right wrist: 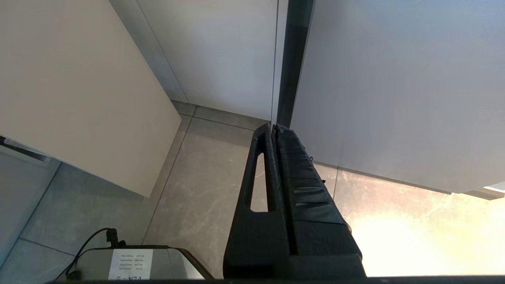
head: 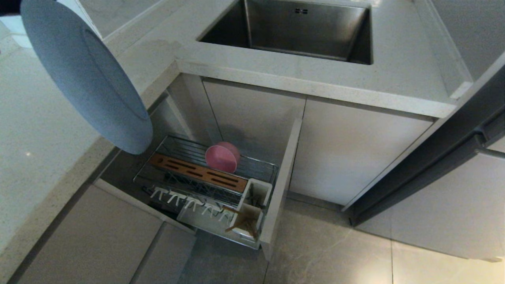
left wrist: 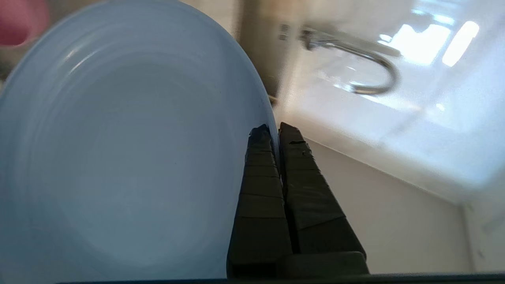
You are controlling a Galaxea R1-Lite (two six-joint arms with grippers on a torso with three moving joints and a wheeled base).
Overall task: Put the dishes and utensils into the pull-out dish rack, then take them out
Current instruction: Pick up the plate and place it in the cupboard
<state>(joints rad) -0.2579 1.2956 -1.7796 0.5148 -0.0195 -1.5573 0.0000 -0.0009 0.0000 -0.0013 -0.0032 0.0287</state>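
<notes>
Your left tool (left wrist: 275,132) is clamped on the rim of the pale-blue plate (head: 85,75), its two dark ribbed fingers (left wrist: 258,169) pressed together with only the thin edge of the dish between them. The plate hangs tilted on edge, high in the air and well above the pull-out dish rack (head: 205,185), which stands drawn out from the cabinet under the counter (head: 276,75).

You appear to be in the loading stage, carrying the plate toward the rack. The pink bowl (head: 222,157) already stands on edge in the rack's rear wires, just behind the slotted wooden strip (head: 199,172). The chopsticks (head: 240,223) lean in a white utensil cup (head: 248,221) at the rack's front corner. The spoon cannot be made out.

The next move likely calls for lowering the plate edge-first between the upright white prongs (head: 189,199), keeping it near vertical so the rim slips into a gap.

The plate is wide, shallow, matte and smooth, with faint concentric rings. The rack is thin chrome wire. The steel sink (head: 292,29) lies well beyond the tool.

Your right tool (right wrist: 274,128) is closed on nothing, parked over the grey floor tiles (right wrist: 205,189).
</notes>
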